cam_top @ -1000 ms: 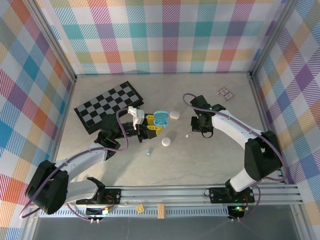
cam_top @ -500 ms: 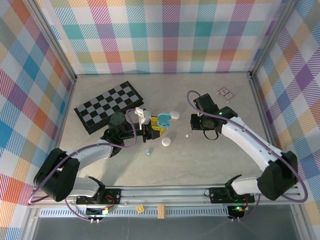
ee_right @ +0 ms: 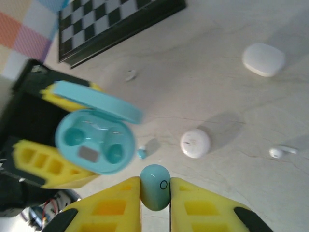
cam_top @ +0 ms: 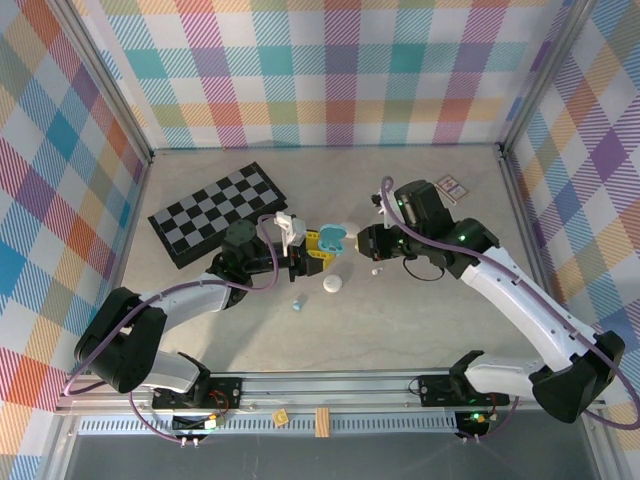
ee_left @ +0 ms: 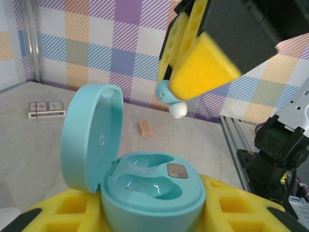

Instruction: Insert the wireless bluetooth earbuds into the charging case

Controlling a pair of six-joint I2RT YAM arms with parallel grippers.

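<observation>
My left gripper [ee_left: 152,215] is shut on the pale blue charging case [ee_left: 153,189], its yellow pads against the case's sides. The lid [ee_left: 90,136] stands open and both wells are empty. From above, the case [cam_top: 328,239] sits in the left gripper [cam_top: 312,252] at mid-table. My right gripper [ee_right: 155,193] is shut on a pale blue earbud [ee_right: 155,185]. In the left wrist view that earbud [ee_left: 170,96] hangs above and just right of the case, white tip down. The right gripper [cam_top: 366,243] is close to the case's right side.
On the table lie a small blue earbud [ee_right: 141,153], a round white case [ee_right: 195,143], an oval white case [ee_right: 263,59], a stemmed white earbud [ee_right: 281,152] and another white bud [ee_right: 130,74]. A chessboard [cam_top: 220,212] is at the back left, a card deck [cam_top: 452,187] at the back right.
My right gripper has carried the blue earbud left, up to the open case. The left gripper has shifted the case slightly right and towards it.
</observation>
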